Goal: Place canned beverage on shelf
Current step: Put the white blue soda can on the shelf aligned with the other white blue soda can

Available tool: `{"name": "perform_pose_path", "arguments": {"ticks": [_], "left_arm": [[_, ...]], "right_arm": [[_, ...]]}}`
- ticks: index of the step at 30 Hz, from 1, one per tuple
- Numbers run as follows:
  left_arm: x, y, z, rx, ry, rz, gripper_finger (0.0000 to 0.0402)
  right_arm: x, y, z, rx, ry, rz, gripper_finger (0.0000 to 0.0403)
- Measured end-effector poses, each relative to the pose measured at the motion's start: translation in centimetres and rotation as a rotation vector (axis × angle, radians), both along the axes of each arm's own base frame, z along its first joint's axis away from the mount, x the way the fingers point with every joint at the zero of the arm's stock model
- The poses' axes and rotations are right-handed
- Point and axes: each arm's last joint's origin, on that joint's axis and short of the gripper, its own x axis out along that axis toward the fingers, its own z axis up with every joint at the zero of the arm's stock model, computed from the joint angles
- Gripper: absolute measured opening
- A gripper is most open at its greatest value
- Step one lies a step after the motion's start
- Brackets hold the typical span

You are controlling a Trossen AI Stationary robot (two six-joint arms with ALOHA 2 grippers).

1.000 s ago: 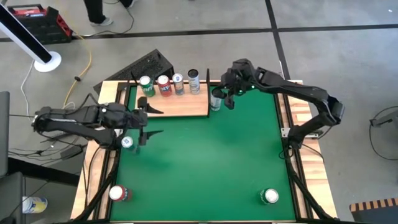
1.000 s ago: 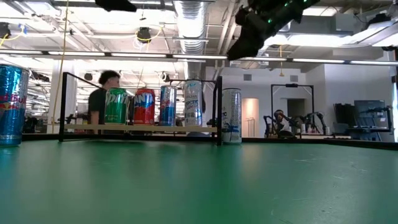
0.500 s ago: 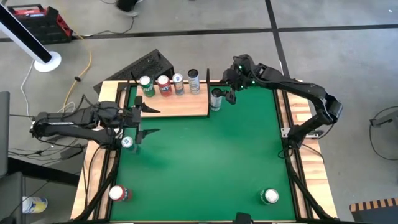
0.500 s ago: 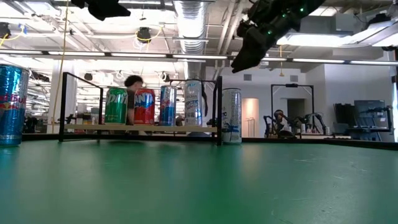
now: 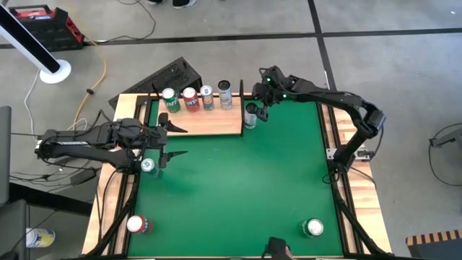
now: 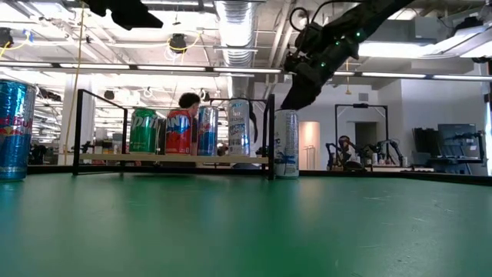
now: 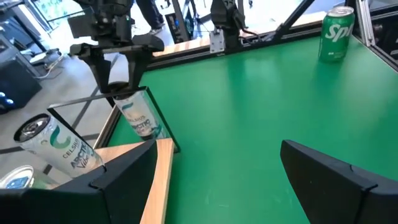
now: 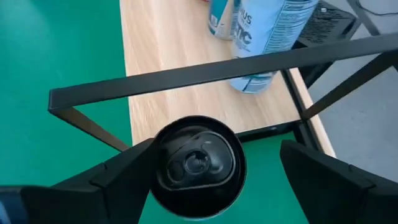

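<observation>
Low view: person (image 6: 188, 102) behind the pale wooden shelf with black metal posts (image 6: 173, 158) mostly hidden by the cans on it. Tall blue can (image 6: 15, 129) cut by frame edge. Right wrist view: pale blue-and-white can (image 8: 267, 34) cut off at frame edge, label only partly readable.

light: bright, even, overhead ceiling strips (image 6: 231, 71) | shadows: faint | blur: near-lens fingers soft in wrist views
</observation>
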Motion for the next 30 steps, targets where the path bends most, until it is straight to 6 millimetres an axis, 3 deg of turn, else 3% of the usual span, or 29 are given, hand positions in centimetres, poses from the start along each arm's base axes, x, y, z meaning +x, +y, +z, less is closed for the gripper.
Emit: {"name": "perform_pose_path", "arguments": {"ticks": [12, 20, 24, 30], "left_arm": [[0.0, 0.0, -0.1, 0.008, 0.008, -0.001, 0.0327], [0.0, 0.0, -0.1, 0.013, 0.012, -0.002, 0.0327], [-0.1, 0.0, -0.3, 0.008, 0.036, -0.001, 0.0327], [-0.1, 0.0, -0.4, 0.009, 0.044, -0.001, 0.0327]], "right_arm": [[0.4, 0.0, -0.2, 0.008, -0.009, -0.007, 0.0365], [0.3, -0.7, 2.8, -0.041, -0.080, -0.060, 0.0365], [0.0, 0.3, 3.4, -0.008, -0.060, -0.060, 0.0365], [0.4, 1.8, 2.6, 0.001, 0.024, -0.087, 0.0365]]}}
